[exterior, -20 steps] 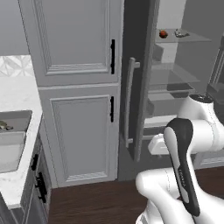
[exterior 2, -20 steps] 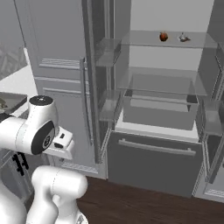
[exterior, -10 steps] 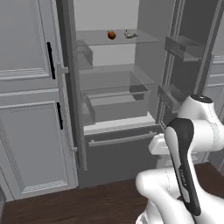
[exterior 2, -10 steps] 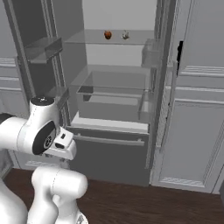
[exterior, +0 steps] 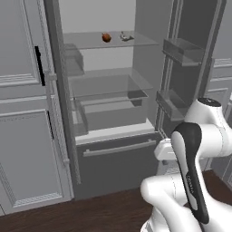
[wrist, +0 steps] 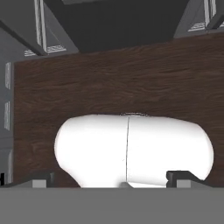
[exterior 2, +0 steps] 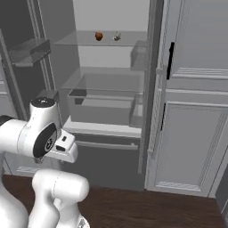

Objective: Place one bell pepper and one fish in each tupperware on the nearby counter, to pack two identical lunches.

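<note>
Fingers (wrist: 111,183) spread wide, empty, aimed at floor (wrist: 109,83); arm tucked for driving; pepper (exterior: 106,37) and fish (exterior: 124,36) sit on fridge shelf (exterior: 86,41), untouched.

High on the fridge's top shelf, the bell pepper (exterior: 106,37) and the fish (exterior: 125,36) beside it are too small to make out.
</note>
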Controlling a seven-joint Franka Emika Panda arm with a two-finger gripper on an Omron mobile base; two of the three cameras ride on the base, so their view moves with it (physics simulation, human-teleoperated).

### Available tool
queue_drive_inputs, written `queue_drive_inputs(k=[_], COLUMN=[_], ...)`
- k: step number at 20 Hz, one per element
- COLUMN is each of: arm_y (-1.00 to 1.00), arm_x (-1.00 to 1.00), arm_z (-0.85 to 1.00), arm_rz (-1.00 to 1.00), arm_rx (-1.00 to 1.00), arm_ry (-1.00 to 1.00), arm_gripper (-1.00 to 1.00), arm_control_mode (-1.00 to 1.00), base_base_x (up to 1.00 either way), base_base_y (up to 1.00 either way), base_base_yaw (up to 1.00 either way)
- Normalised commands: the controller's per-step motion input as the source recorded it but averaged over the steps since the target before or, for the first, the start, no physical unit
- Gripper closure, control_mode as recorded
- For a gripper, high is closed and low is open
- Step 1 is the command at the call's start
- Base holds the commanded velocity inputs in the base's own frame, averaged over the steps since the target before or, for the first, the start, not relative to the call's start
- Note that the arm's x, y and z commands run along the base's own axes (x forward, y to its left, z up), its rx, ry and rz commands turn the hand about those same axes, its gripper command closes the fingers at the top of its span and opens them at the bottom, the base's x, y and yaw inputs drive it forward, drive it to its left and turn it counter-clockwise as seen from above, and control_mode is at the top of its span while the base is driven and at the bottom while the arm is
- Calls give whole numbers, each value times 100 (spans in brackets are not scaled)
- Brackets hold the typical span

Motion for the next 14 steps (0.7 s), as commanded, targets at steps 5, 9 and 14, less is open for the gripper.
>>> queue_drive_inputs(k=[5,9,14], arm_y=[0,0,0], arm_x=[0,0,0], arm_z=[0,0,0], arm_rz=[0,0,0], arm_rx=[0,0,0], arm_ry=[0,0,0], arm_gripper=[-100,-100,-100], arm_control_mode=[100,100,100], base_base_x=[95,81,53], base_base_y=[-34,-29,-16], base_base_yaw=[0,0,0])
